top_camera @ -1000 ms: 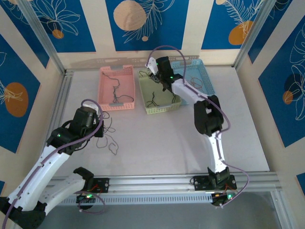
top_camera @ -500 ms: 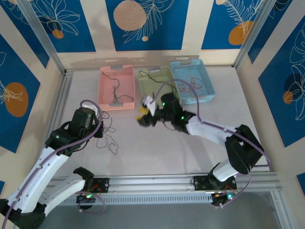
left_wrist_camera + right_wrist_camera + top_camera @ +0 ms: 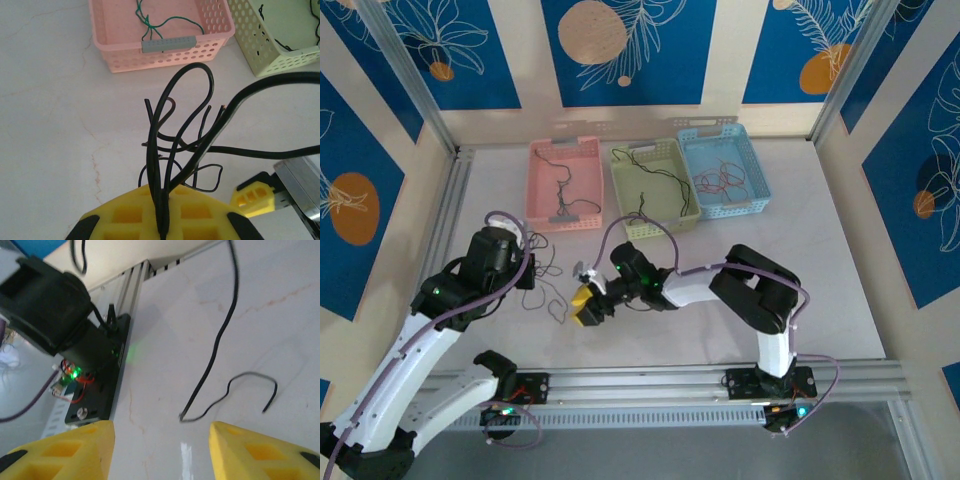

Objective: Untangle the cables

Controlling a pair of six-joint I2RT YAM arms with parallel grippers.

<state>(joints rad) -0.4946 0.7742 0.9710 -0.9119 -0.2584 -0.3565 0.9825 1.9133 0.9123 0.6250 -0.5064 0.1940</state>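
Your left arm (image 3: 420, 340) climbs from the near left corner of the table (image 3: 840, 300) and slants up toward the pink basket (image 3: 533, 190). Its wrist stops on the near side of that basket, a little left of the basket's middle. The left gripper (image 3: 162, 222) has its yellow fingers pinched together on a bundle of black cables (image 3: 172, 145). The strands rise out of the grip, loop and fan toward the pink basket's front wall without touching it. The rest of that tangle lies loose on the table, on the near side of the pink basket.

Your right arm (image 3: 760, 290) is folded hard. The upper link rises from its base, the elbow is sharply bent, and the forearm lies low and reaches leftward across the table. That puts the right gripper (image 3: 586, 305) on the near side of the pink basket, below its right corner and close beside the loose tangle. Its jaws stand parted with nothing between them. In the right wrist view one of the cables curls on the table just beyond the fingertips.

More cables rest inside the pink basket, a greenish one among them. There are black ones in the green basket (image 3: 655, 232) just right of it, and red-orange ones in the blue basket (image 3: 732, 212) one place further right
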